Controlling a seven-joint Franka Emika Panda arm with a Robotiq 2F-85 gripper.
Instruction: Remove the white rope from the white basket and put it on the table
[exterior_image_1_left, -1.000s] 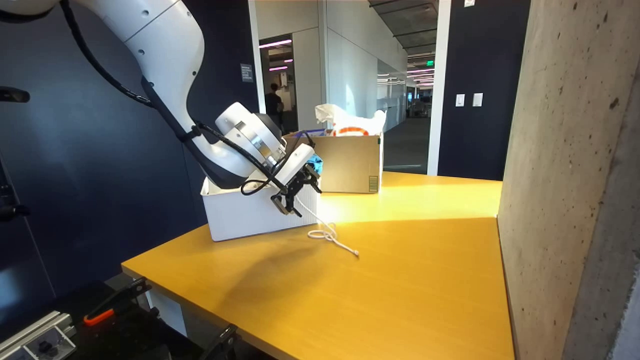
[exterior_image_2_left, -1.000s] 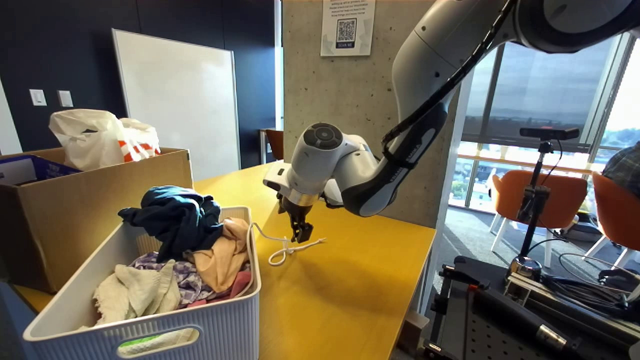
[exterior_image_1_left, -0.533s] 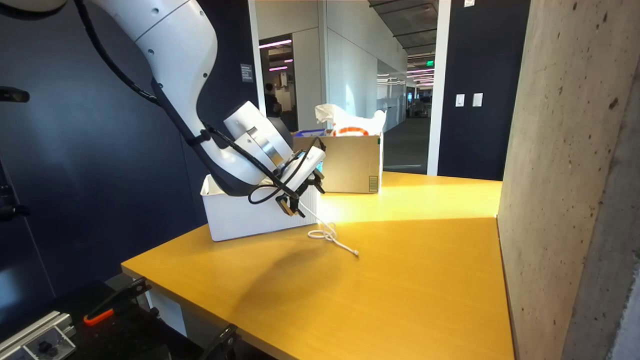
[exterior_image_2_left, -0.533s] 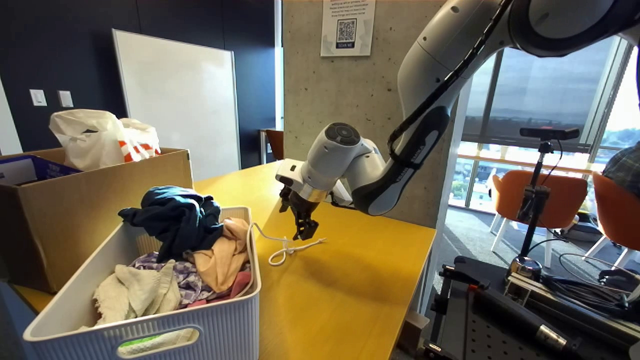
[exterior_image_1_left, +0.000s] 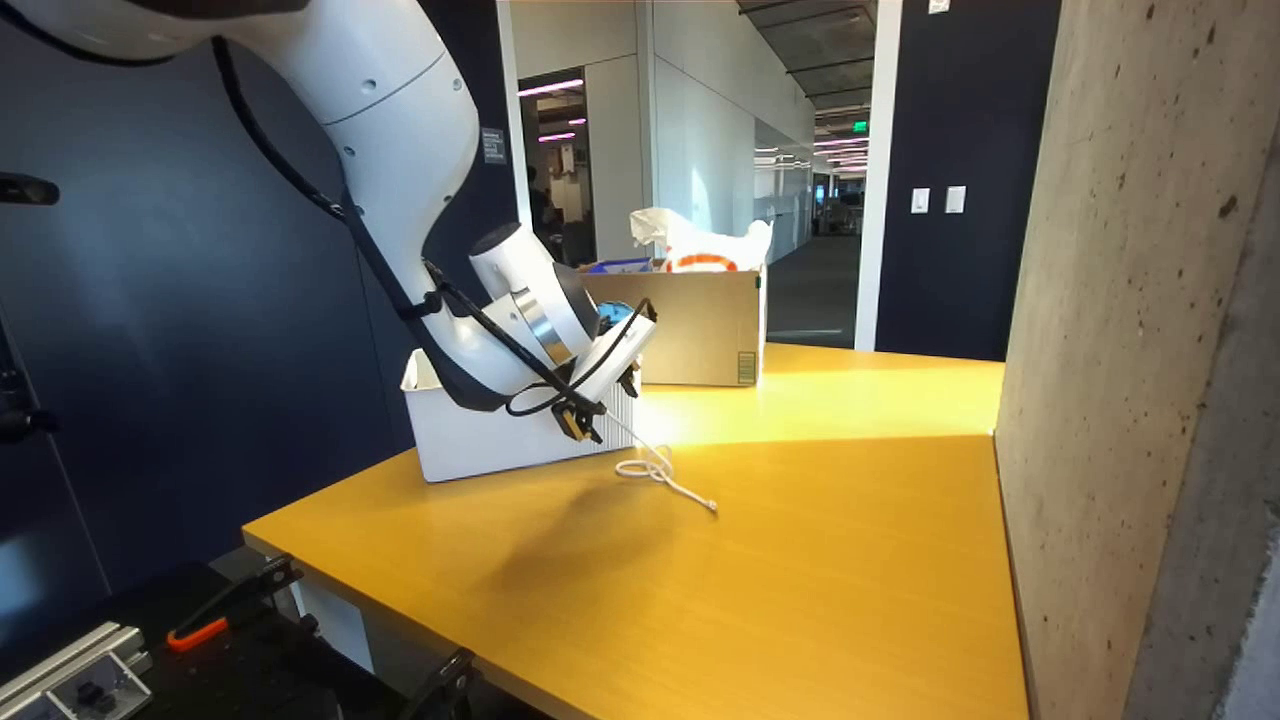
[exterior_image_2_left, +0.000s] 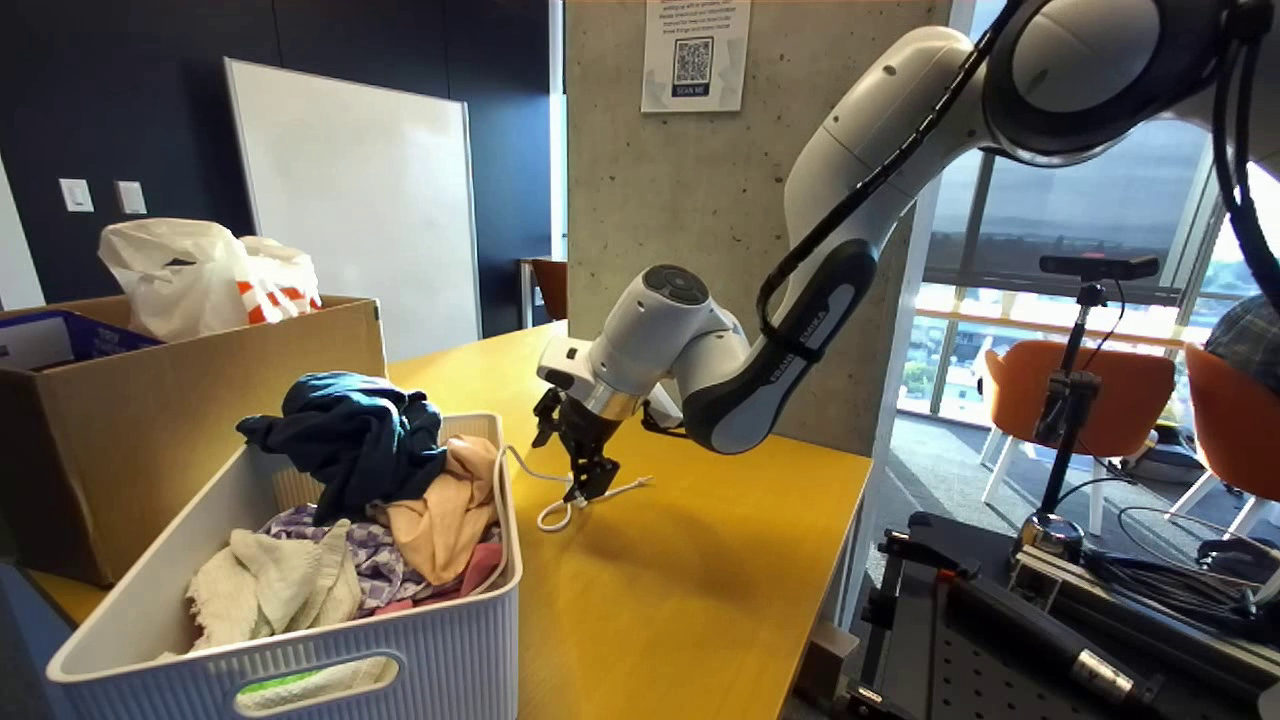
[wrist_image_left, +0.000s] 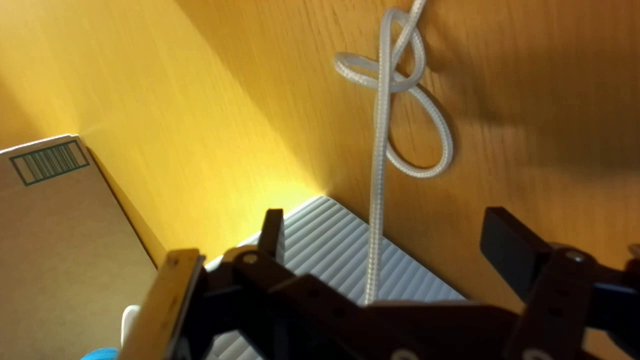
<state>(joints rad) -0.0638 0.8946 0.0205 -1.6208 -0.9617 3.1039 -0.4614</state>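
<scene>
The white rope (exterior_image_2_left: 620, 490) hangs over the rim of the white basket (exterior_image_2_left: 440, 650) in an exterior view. One part runs inside along the rim; a looped end lies on the yellow-orange table (exterior_image_1_left: 800, 600). The rope also shows in an exterior view (exterior_image_1_left: 690, 495). My gripper (exterior_image_2_left: 570, 465) is open and points down beside the basket, over the rope. In the wrist view the rope (wrist_image_left: 378, 175) passes between the spread fingers of the gripper (wrist_image_left: 385, 220), apart from both fingertips. The basket's ribbed wall (wrist_image_left: 320, 240) is behind it. The rope's lower part is hidden by the gripper body there.
The basket holds a dark blue cloth (exterior_image_2_left: 360, 440), a peach cloth (exterior_image_2_left: 440, 510) and other cloths. A tan cardboard box (exterior_image_1_left: 700, 320) with white bags stands beside the basket. A concrete wall (exterior_image_1_left: 1120, 400) borders the table.
In the latest half second my gripper has moved down and toward the basket, closer to the rope, and its tilt has changed. The rope and basket have not moved.
</scene>
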